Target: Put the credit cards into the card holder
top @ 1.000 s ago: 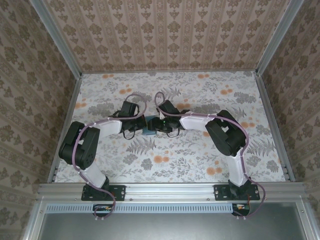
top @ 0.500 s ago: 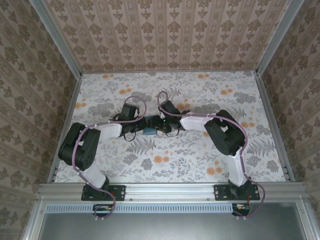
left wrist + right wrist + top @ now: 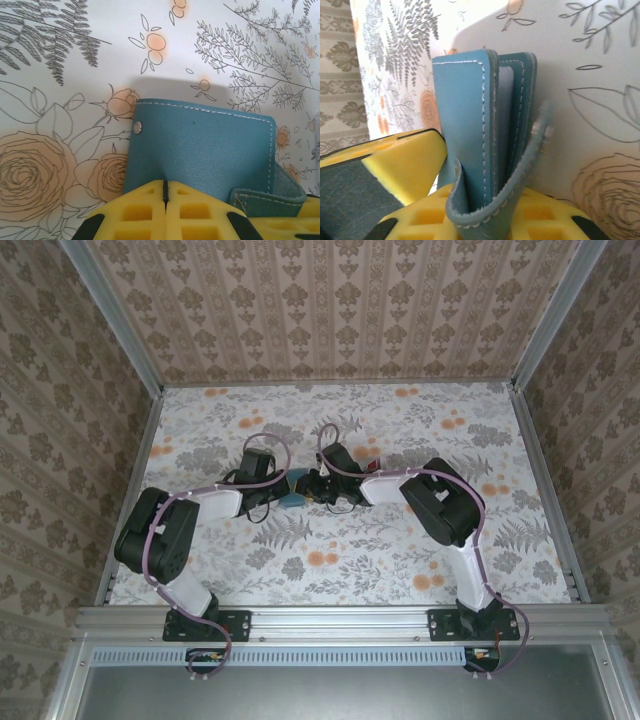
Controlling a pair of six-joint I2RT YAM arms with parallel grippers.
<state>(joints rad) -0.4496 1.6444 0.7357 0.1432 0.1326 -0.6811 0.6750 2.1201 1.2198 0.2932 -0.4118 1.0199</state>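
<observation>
Flower-printed table top [image 3: 400,550] lies under both my arms. My left gripper [image 3: 165,192] is shut against one side of the small teal-blue stitched folding card holder [image 3: 200,145], folded closed at mid-table. My right gripper [image 3: 487,215] clamps its other end, beside the curling teal strap [image 3: 525,160].

Both my arms meet at the middle of the table [image 3: 350,580]. My left gripper [image 3: 275,490] and right gripper [image 3: 315,486] sit nose to nose with the holder [image 3: 294,498] between them, so nothing can pass there. The floral surface around them is bare but for a small red thing by my right arm, with open room out to the walls [image 3: 330,310] on three sides.
</observation>
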